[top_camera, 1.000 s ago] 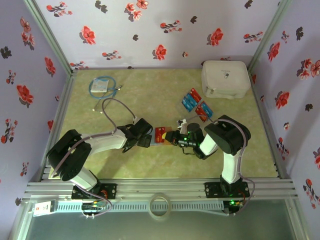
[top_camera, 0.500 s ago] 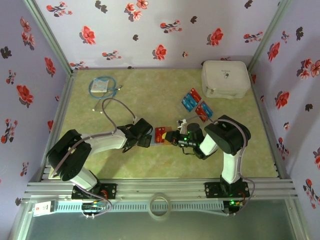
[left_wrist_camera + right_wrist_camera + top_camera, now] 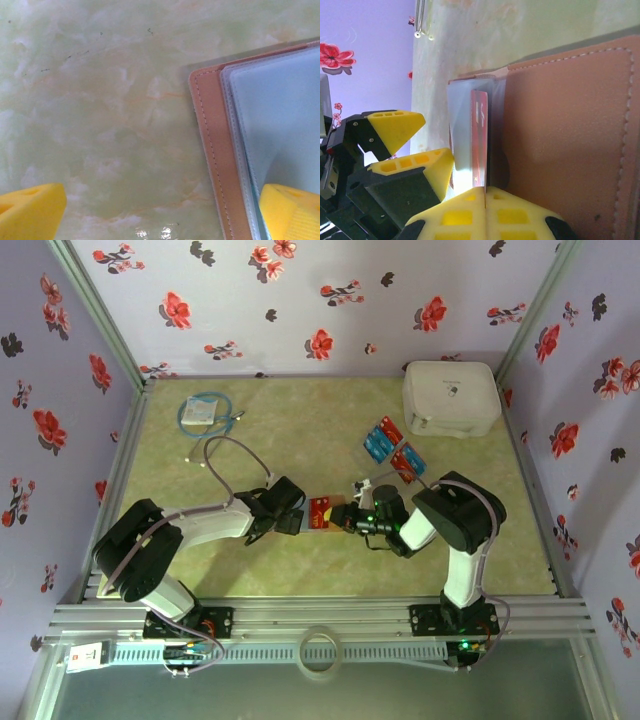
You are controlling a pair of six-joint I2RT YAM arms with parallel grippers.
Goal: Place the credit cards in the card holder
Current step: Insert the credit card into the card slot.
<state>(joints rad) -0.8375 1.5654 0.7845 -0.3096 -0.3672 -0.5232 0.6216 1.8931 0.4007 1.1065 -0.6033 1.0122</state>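
The tan card holder [image 3: 330,511] lies open on the table between both grippers. In the right wrist view its leather flap [image 3: 570,140] fills the right side, with a grey pocket leaf [image 3: 462,130] standing beside it. My right gripper [image 3: 485,189] is shut on a red credit card [image 3: 480,135], held edge-on between the pocket leaf and the flap. My left gripper [image 3: 160,200] is open at the holder's left edge [image 3: 215,150]; its right finger [image 3: 290,210] rests on the grey pockets [image 3: 280,115]. Several loose red and blue cards [image 3: 383,438] lie behind the holder.
A big white zip case [image 3: 451,397] stands at the back right. A blue-cable packet [image 3: 205,410] lies at the back left with a loose cable [image 3: 215,445] in front of it. Flowered walls close in the table on three sides.
The right arm has shifted very slightly. The card, the holder and the left gripper look the same.
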